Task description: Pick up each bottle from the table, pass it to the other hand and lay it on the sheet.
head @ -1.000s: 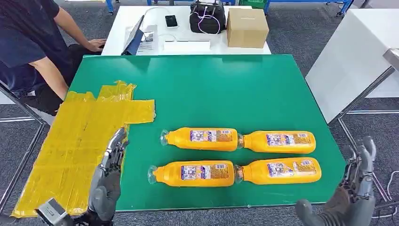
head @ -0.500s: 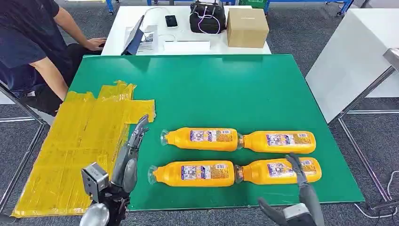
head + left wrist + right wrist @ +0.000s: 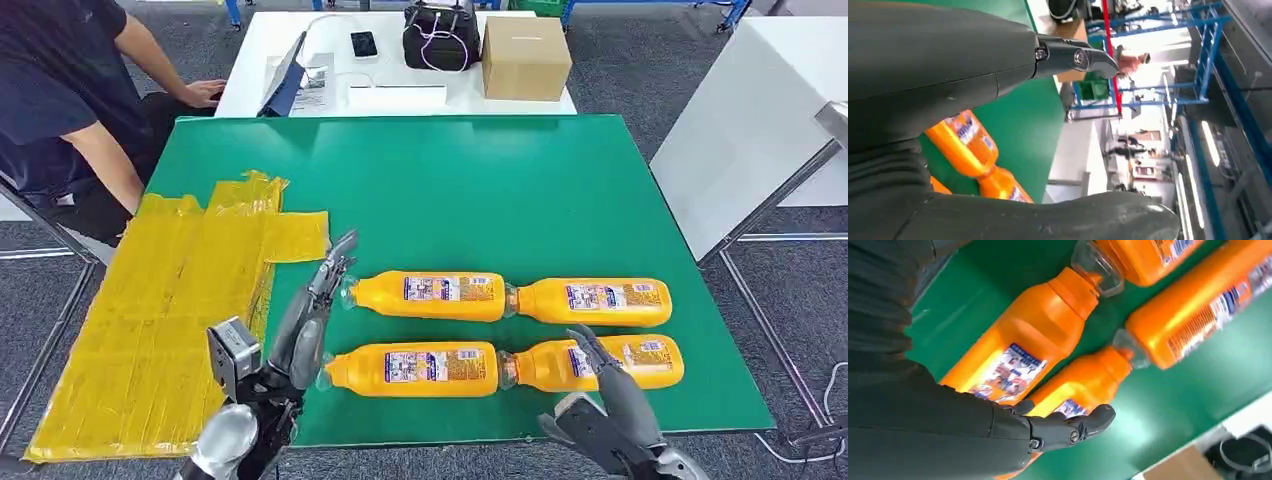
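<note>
Four bottles (image 3: 420, 295) mid-table, clear of edges | left hand (image 3: 300, 335) spread, empty | right hand (image 3: 610, 385) spread, empty, over near-right bottle (image 3: 595, 362)

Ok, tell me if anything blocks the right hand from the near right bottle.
Nothing visible does. The right hand hovers open just over the near right bottle, with bare green table around it; the other bottles lie beside it, not between.

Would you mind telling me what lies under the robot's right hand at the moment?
The near-right orange bottle lies on the green table beneath the right hand. Its label and base show; the fingers cover part of its middle, so contact cannot be judged.
</note>
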Robot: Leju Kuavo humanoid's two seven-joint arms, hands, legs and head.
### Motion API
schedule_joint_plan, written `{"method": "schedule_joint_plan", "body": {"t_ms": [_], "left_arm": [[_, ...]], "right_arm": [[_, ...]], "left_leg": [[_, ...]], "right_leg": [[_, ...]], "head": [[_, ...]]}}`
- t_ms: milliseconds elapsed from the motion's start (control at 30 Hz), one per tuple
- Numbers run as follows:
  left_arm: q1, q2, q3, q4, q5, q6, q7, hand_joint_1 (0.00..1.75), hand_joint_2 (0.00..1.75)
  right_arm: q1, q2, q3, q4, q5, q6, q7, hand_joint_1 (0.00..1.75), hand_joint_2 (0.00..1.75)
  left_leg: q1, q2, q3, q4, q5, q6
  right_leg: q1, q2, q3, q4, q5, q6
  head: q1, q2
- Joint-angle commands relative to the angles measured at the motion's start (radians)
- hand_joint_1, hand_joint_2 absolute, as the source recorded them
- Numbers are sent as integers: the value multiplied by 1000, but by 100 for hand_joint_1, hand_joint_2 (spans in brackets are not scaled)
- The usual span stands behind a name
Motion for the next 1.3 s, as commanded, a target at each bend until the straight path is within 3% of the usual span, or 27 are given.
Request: {"method": "schedule_joint_plan", "body": {"t_ms": [33, 400, 567, 800, 1000, 1300], "left_arm": [[-56, 10, -47, 57, 13, -7, 7, 0, 0], [-60, 11, -47, 57, 15, -13, 16, 0, 0], [-71, 5, -49, 60, 19, -19, 18, 0, 0], [-71, 5, -48, 55, 22, -19, 18, 0, 0], [-64, 4, -18, 34, 53, 0, 7, 0, 0], [-83, 0, -31, 32, 71, 10, 6, 0, 0]], "right_arm": [[-152, 109, -16, 197, 54, 84, -1, 0, 175], [-207, 180, 25, 202, 166, 108, -10, 0, 175], [-265, 190, 82, 235, 203, 145, 0, 0, 175], [-270, 191, 91, 240, 206, 148, 1, 0, 175], [-289, 226, 183, 260, 241, 179, 20, 0, 175], [-398, 240, 298, 407, 213, 221, -6, 0, 175]], "left_leg": [[1, 3, 3, -1, 1, -1], [0, 2, 4, -1, 0, -1], [0, 3, 4, -1, 0, 0], [0, 0, 2, -1, 1, 0], [0, 2, 3, -1, 0, -1], [0, 2, 2, 0, 1, 0]], "right_leg": [[1, 2, 3, -2, 1, -1], [1, 1, 4, -1, 0, -1], [0, 3, 4, -1, 0, -1], [0, 1, 2, -1, 0, 0], [0, 2, 3, -1, 0, -1], [0, 2, 2, 0, 0, 0]], "head": [[0, 0], [0, 0], [0, 0], [0, 0], [0, 0], [0, 0]]}}
